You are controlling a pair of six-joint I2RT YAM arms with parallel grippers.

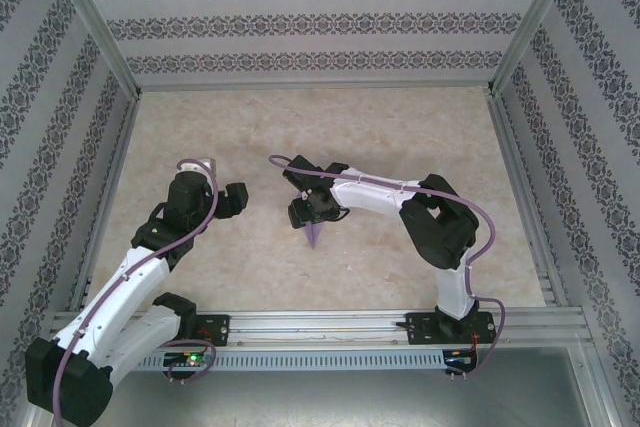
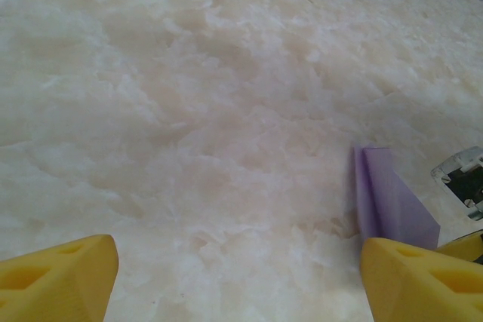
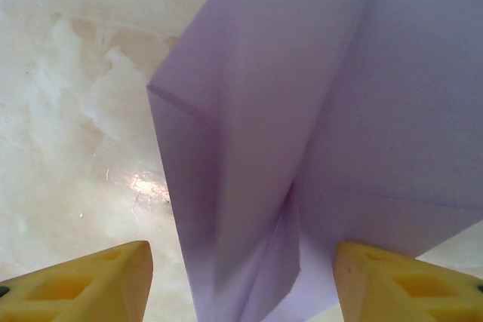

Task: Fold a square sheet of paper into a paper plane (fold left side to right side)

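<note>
Robot at work on a paper dart: a folded lavender paper plane (image 1: pixel 316 235) lies on the pale marbled worktop (image 1: pixel 400 127). In the overhead view its pointed end is turned toward the arms' bases. The right hand (image 1: pixel 315 209) hangs directly over the plane's far end, with the white right arm (image 1: pixel 380 192) bending in from the plane's right.

From the right wrist, the paper plane (image 3: pixel 302 148) runs up between the two yellow fingers (image 3: pixel 83 284) of the right hand (image 3: pixel 245 292). The fingers stand apart. Bare worktop shows between the plane and the left finger, and the right finger sits over the plane's edge. The hand is spread and is not pinching the paper. Layered flaps and a centre crease show on the plane.

Left of the plane and apart from it, the left hand (image 1: pixel 232 199) points toward it. From the left wrist, the left hand (image 2: pixel 241 284) has its yellow fingertips (image 2: pixel 60 277) set wide, with only worktop between them. The paper plane (image 2: pixel 389 201) appears there as a narrow purple wedge with a fold line along it, beyond the right fingertip.
</note>
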